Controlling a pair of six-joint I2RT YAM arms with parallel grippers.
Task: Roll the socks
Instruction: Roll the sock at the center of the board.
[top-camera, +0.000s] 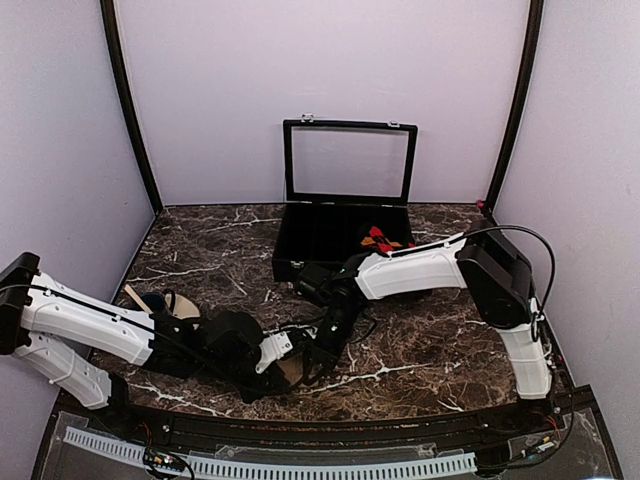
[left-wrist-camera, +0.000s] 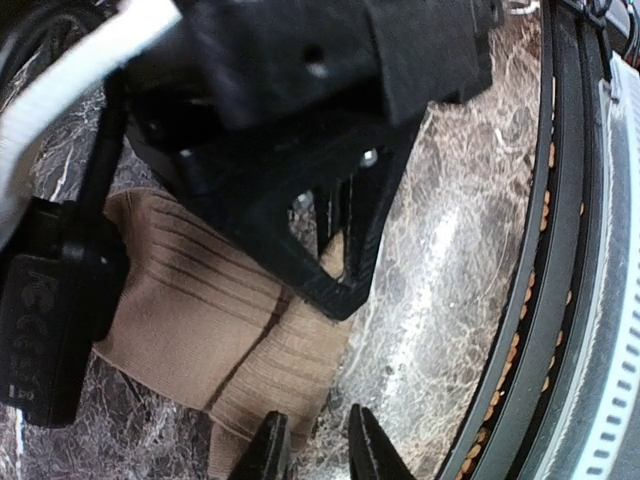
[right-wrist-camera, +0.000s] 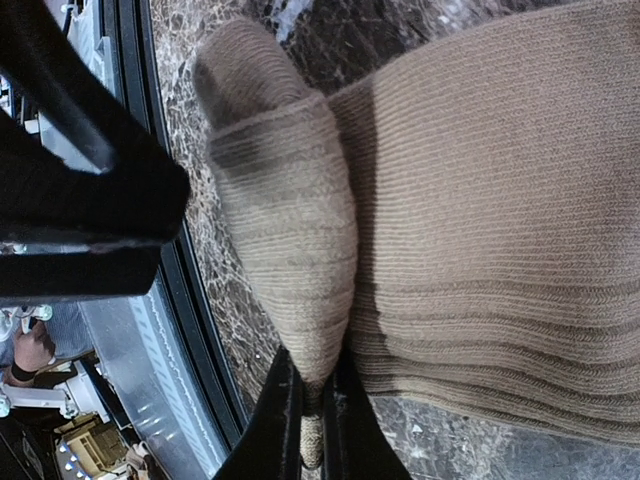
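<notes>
A tan ribbed sock (right-wrist-camera: 480, 250) lies flat on the marble table near the front edge. One end of it is folded up into a roll (right-wrist-camera: 285, 220). My right gripper (right-wrist-camera: 312, 420) is shut on the tip of that roll. In the left wrist view the tan sock (left-wrist-camera: 190, 320) lies under the black body of the right gripper (left-wrist-camera: 330, 200). My left gripper (left-wrist-camera: 318, 455) is open at the sock's near edge, one finger over the cloth and one over bare marble. In the top view both grippers meet at the front centre (top-camera: 300, 352), and the sock is mostly hidden.
A black case (top-camera: 300, 262) with its glass lid up stands at the back centre, a red and yellow sock (top-camera: 378, 238) inside it. A light round dish and a dark cup are at the left by the left arm. The table's black front rail (left-wrist-camera: 560, 300) is close by.
</notes>
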